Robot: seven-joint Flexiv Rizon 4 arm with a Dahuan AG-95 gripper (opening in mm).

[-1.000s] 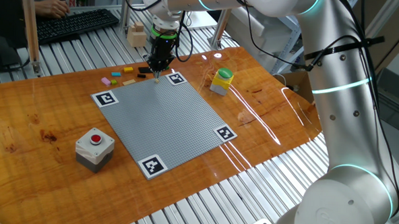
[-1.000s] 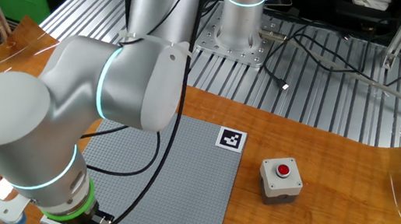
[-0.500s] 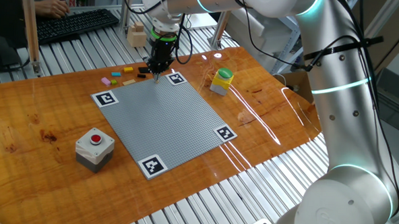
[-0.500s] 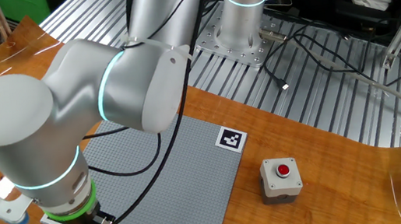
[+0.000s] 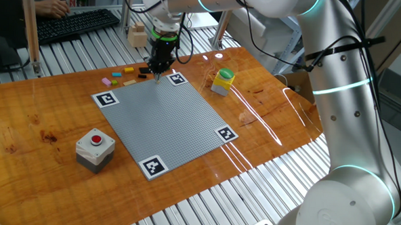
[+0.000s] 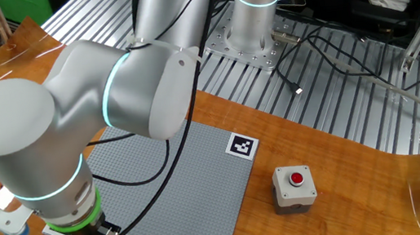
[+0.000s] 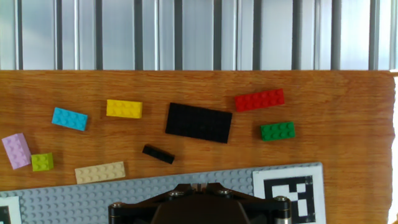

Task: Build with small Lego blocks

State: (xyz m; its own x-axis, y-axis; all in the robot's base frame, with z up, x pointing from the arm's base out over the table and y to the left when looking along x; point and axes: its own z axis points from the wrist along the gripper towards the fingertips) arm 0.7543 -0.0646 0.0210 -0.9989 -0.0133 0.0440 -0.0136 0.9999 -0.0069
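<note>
No readable writing shows. Small plastic Lego bricks (image 7: 259, 99) of mixed colours lie at twelve o'clock of the black two-finger gripper (image 7: 200, 186), whose jaws are together, over the grey studded baseplate (image 5: 165, 118).

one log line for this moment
gripper: shut, pointing down, at baseplate edge | held: can't tell | loose bricks beside plate | state: hovering or pressing, unclear

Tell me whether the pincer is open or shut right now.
Shut. In the hand view the pincer has its fingertips meeting with no gap, pointing down over the gray baseplate. Whether it holds anything cannot be told.
</note>
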